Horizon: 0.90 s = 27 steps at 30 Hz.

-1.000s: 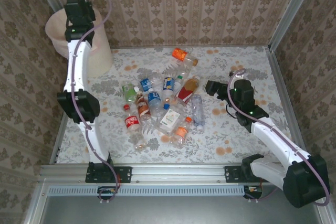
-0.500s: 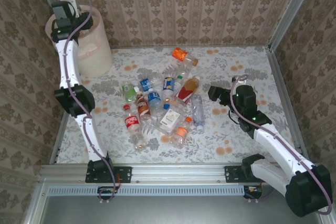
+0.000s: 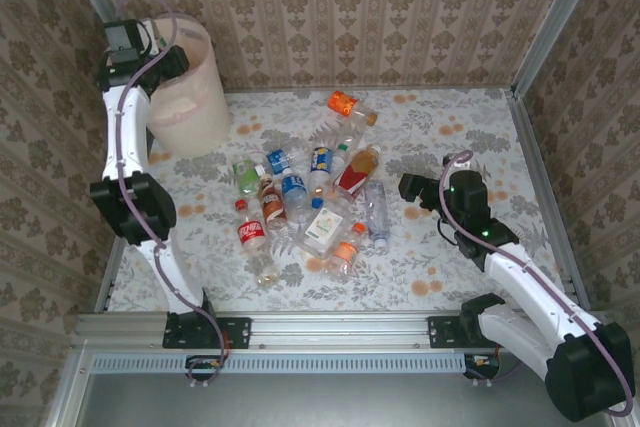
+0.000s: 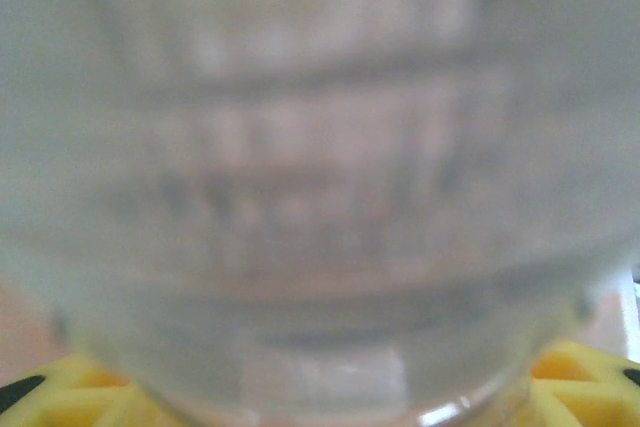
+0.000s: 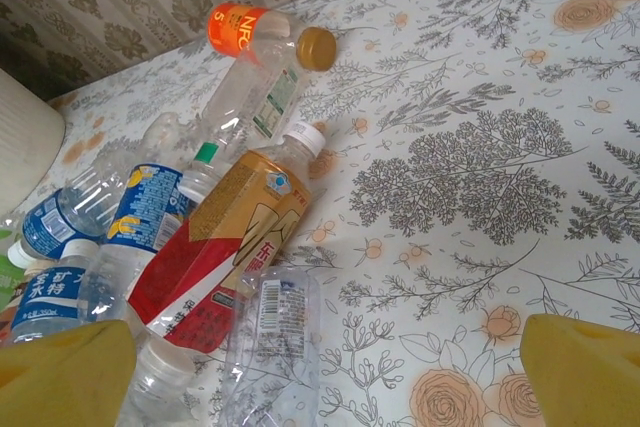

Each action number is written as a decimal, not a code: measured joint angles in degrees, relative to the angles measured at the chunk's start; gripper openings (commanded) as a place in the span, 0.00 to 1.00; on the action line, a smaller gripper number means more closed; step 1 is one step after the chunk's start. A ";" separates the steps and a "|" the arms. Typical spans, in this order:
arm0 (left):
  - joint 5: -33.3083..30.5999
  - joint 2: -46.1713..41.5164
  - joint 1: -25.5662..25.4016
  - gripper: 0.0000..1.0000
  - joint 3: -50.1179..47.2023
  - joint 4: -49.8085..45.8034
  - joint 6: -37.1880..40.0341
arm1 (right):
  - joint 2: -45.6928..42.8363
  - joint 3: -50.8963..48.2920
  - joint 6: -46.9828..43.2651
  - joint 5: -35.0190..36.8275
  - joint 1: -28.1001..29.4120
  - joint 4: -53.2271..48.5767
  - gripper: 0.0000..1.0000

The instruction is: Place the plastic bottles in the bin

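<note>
Several plastic bottles (image 3: 310, 197) lie in a heap mid-table, with an orange-labelled one (image 3: 345, 105) apart at the back. The cream bin (image 3: 195, 97) stands in the far left corner. My left gripper (image 3: 160, 65) is at the bin's left rim. In the left wrist view it (image 4: 320, 397) is shut on a blurred clear bottle (image 4: 320, 197). My right gripper (image 3: 408, 187) hangs open just right of the heap. Its yellow fingertips (image 5: 65, 372) frame bare tablecloth, and a clear bottle (image 5: 270, 347) and a red-gold labelled one (image 5: 220, 247) lie beside the left fingertip.
Patterned walls enclose the flowered table (image 3: 450, 127) at the back and both sides. Metal posts stand in the far corners, and a rail (image 3: 330, 332) runs along the near edge. Bare cloth lies right of the heap and along the back.
My left arm has swung from over the bin to its left rim, and the bin now shows further right. My right gripper has drifted slightly nearer and to the right.
</note>
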 measured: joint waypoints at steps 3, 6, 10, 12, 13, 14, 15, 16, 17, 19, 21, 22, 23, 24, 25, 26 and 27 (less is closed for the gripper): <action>-0.17 -3.28 -1.11 0.55 -2.73 -0.55 -1.03 | 1.25 0.00 -0.20 -0.31 -0.09 0.00 1.00; -0.66 -4.55 -2.14 0.58 -3.78 -0.55 -1.64 | 2.51 0.00 -0.26 -0.70 -0.09 0.00 1.00; -1.01 -4.26 -2.97 0.61 -3.91 -0.50 -2.29 | 3.45 0.00 -0.33 -1.20 -0.09 0.17 1.00; -0.52 -3.21 -3.17 0.62 -3.10 -0.57 -2.58 | 3.65 0.00 -0.42 -1.55 -0.09 0.20 1.00; -0.13 -2.45 -3.21 0.62 -2.38 -0.55 -2.69 | 3.65 0.00 -0.44 -1.73 -0.09 0.17 1.00; 0.42 -1.27 -3.26 0.63 -1.31 -0.55 -2.73 | 3.65 0.00 -0.44 -1.90 -0.09 0.20 1.00; 0.96 0.11 -3.26 0.65 -0.04 -0.52 -2.86 | 3.65 0.00 -0.46 -2.01 -0.09 0.20 1.00; 1.42 1.36 -3.26 0.66 1.18 -0.59 -2.91 | 3.65 0.00 -0.46 -2.12 -0.09 0.20 1.00; 1.90 3.02 -3.28 0.67 2.71 -0.66 -2.86 | 3.65 0.00 -0.46 -2.14 -0.09 0.20 1.00; 2.38 5.64 -3.28 0.71 5.07 -0.81 -2.86 | 3.65 0.00 -0.46 -2.16 -0.09 0.17 1.00; 2.95 7.52 -3.26 0.76 6.40 -0.83 -2.89 | 3.65 0.00 -0.44 -2.23 -0.09 0.17 1.00; 3.41 8.00 -3.26 0.78 6.58 -0.79 -3.10 | 3.65 0.00 -0.46 -2.38 -0.09 0.17 1.00; 4.11 8.39 -3.26 0.80 6.84 -0.83 -3.30 | 3.65 0.00 -0.46 -2.60 -0.09 0.20 1.00; 4.76 8.66 -3.26 0.80 7.19 -0.85 -3.37 | 3.65 0.00 -0.48 -3.06 -0.09 0.24 1.00; 5.25 8.87 -3.26 0.81 7.74 -0.98 -3.48 | 3.65 -0.02 -0.52 -3.52 -0.11 0.42 1.00; 5.60 8.94 -3.26 0.81 8.35 -0.98 -3.52 | 3.65 -0.13 -0.63 -4.02 -0.17 0.85 1.00; 5.88 8.96 -3.26 0.83 8.87 -0.98 -3.67 | 3.76 -0.26 -0.66 -4.55 -0.20 1.36 1.00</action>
